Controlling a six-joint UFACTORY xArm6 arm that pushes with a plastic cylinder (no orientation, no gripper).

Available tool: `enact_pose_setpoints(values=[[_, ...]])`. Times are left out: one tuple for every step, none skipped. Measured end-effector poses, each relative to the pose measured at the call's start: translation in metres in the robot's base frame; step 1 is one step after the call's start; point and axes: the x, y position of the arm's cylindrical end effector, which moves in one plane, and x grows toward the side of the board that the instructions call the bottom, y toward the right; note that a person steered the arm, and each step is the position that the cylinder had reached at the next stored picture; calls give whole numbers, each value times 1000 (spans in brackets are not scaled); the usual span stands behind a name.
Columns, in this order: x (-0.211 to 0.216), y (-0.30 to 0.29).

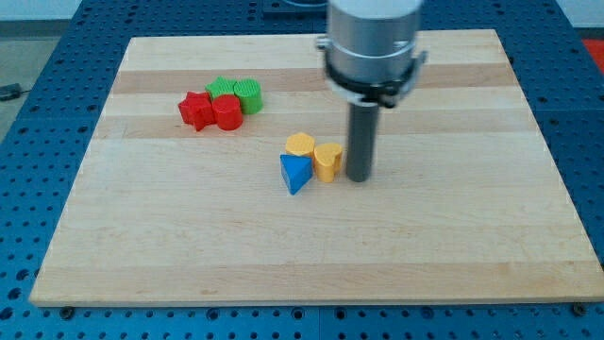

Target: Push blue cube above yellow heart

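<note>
Blue cube: none shows on the tabletop; only a blue triangle, touching the yellow heart.
My tip: just right of the heart; no gripper, nothing grasped.
Progress: push not begun, I judge.

Bright, even light falls from overhead. The wooden board shows soft sheen and no harsh glare. Blocks cast short, faint shadows. The picture is slightly soft, blurriest on the metal arm housing.
</note>
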Motion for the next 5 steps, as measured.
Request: enact_pose_setpoints(values=[[-37,72],[-116,109],[-186,112],[-221,103],[-245,78]])
